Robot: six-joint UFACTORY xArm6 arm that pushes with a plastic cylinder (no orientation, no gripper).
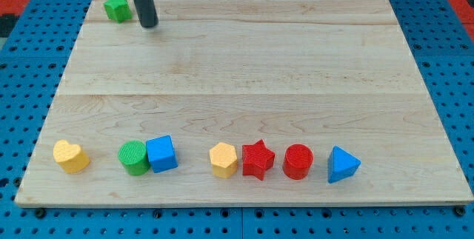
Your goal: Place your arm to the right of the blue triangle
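Note:
The blue triangle (342,165) lies near the view's bottom right, at the right end of a row of blocks. My tip (149,24) is at the view's top left, far from the blue triangle, just right of a green star-like block (117,7). The dark rod rises from the tip out of the view's top edge.
The row along the view's bottom holds, left to right, a yellow heart (71,156), a green cylinder (134,157), a blue cube (162,154), a yellow hexagon (223,159), a red star (258,159) and a red cylinder (298,160). The wooden board (244,61) rests on blue pegboard.

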